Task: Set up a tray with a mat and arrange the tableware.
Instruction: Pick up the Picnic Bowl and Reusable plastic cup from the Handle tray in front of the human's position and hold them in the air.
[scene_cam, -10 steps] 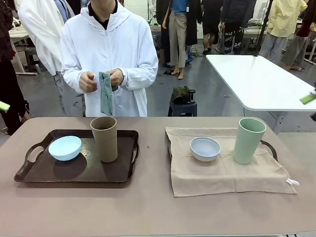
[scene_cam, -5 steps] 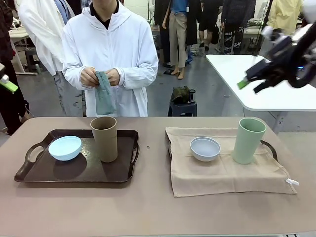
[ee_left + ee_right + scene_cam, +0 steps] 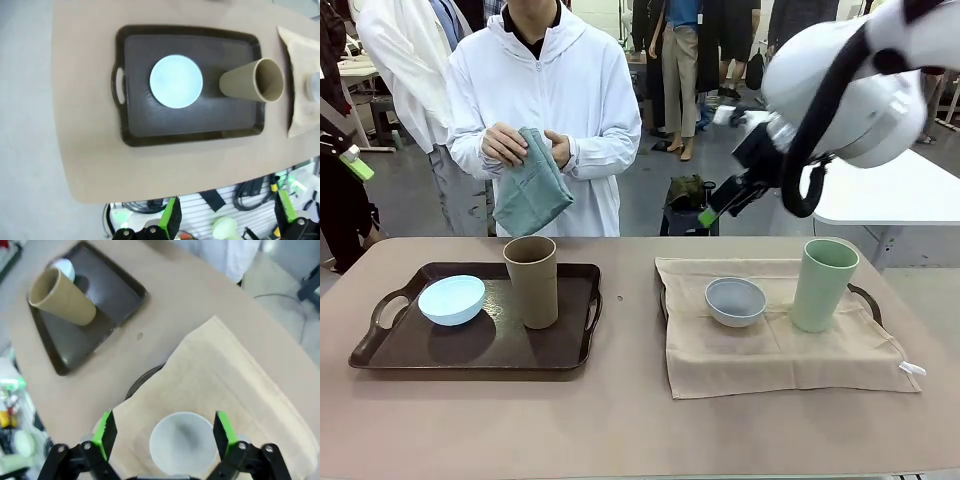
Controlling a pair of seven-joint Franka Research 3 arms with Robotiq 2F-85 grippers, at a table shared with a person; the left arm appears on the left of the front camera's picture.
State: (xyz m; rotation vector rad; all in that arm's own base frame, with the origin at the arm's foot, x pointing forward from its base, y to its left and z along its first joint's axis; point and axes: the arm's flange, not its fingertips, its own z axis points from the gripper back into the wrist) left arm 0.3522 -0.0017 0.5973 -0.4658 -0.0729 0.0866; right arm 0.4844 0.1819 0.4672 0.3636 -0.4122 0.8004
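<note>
A dark brown tray (image 3: 420,350) on the left carries the pale blue bowl (image 3: 451,299) and the tan-brown tumbler (image 3: 531,281). On the right, a beige mat (image 3: 780,355) covers a second tray whose handle (image 3: 866,296) sticks out. The greyish white bowl (image 3: 735,301) and the light green tumbler (image 3: 823,284) stand on the mat. My right gripper (image 3: 164,434) hangs open high above the greyish bowl (image 3: 182,441). High over the table's left edge, my left gripper (image 3: 227,220) is open and looks down on the dark tray (image 3: 135,95).
A person in a white jacket stands at the far side holding a grey-green cloth (image 3: 530,190) in both hands. My right arm (image 3: 850,85) crosses the upper right. A white table (image 3: 880,190) stands behind. Bare tabletop (image 3: 620,430) runs along the near edge.
My right arm has swung in from the right and now hangs over the mat. The person has raised the cloth and spread it wider. The left gripper's pad shifted slightly at the left edge.
</note>
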